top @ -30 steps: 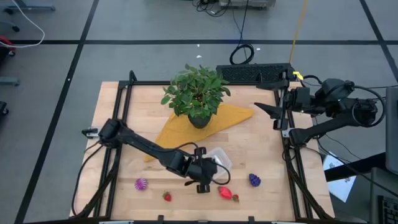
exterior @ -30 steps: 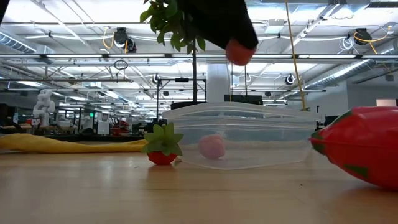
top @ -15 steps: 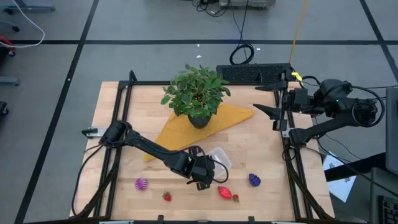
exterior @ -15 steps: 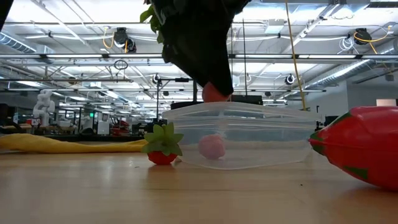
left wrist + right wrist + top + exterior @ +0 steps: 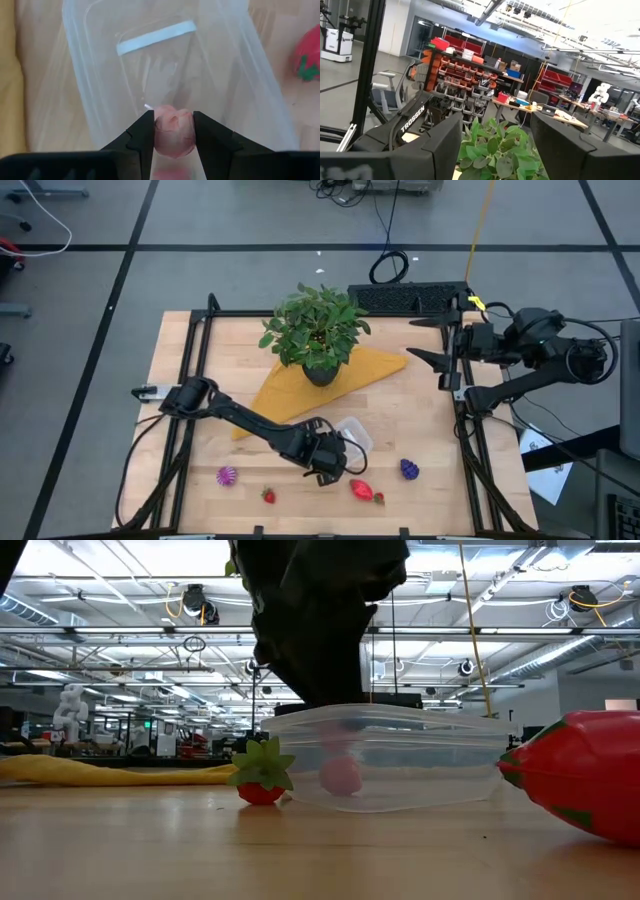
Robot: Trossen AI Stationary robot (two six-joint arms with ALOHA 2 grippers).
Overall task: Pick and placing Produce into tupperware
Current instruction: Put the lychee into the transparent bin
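Five loose produce pieces sit on the table's near strip: a purple-pink knobbly piece (image 5: 228, 475) at 8 to 9 o'clock of the tupperware (image 5: 355, 433), a small strawberry (image 5: 268, 496) next along, a larger red strawberry (image 5: 366, 491) with another small one at its right end near 6 o'clock of the container, and a purple piece (image 5: 409, 469) at its 4 o'clock. The larger strawberry and the small one at its end touch, the others lie apart, none yet boxed.

The left gripper (image 5: 172, 131) hangs over the near end of the clear container, fingers pinched on a pink round fruit (image 5: 173, 132). Grip looks central, fruit squeezed between both pads, held directly above the open tub; likely positioned so a release drops it inside, not on the rim. The low view shows a pink round piece (image 5: 341, 776) already resting inside the walls.

Farther back, the leafy potted plant (image 5: 316, 330) stands on a yellow cloth (image 5: 330, 385) at 12 o'clock of the tub, not involved.

The right gripper (image 5: 425, 340) waits at the far right edge, at roughly 2 o'clock, fingers partly apart, holding nothing.
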